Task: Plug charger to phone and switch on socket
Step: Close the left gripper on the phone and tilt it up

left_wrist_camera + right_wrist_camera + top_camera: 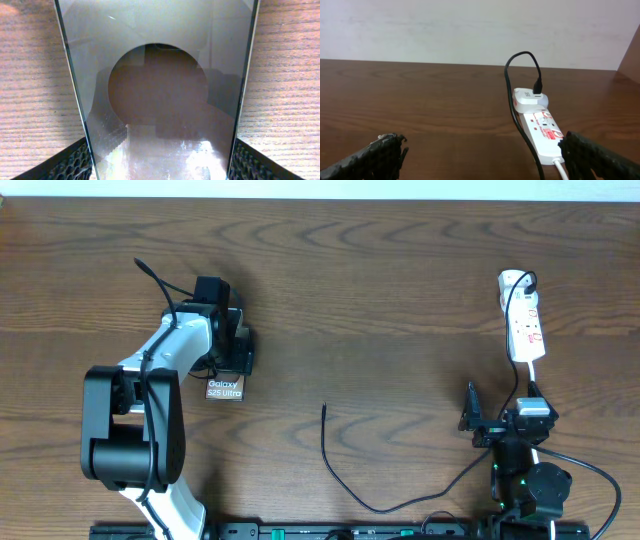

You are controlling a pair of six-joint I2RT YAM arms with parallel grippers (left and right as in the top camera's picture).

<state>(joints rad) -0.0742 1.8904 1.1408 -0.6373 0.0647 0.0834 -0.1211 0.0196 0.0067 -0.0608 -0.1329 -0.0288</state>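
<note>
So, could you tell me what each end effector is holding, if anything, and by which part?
The left end effector grips the phone by its two long edges; the right end effector holds nothing.

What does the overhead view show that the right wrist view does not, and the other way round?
Only the overhead view shows the phone, the left pincer over it, and the loose connector tip of the charger lying on the table. Only the right wrist view shows more than a thin strip of the pale wall behind the table. Both show the socket with the charger's white plug seated at its far end.
</note>
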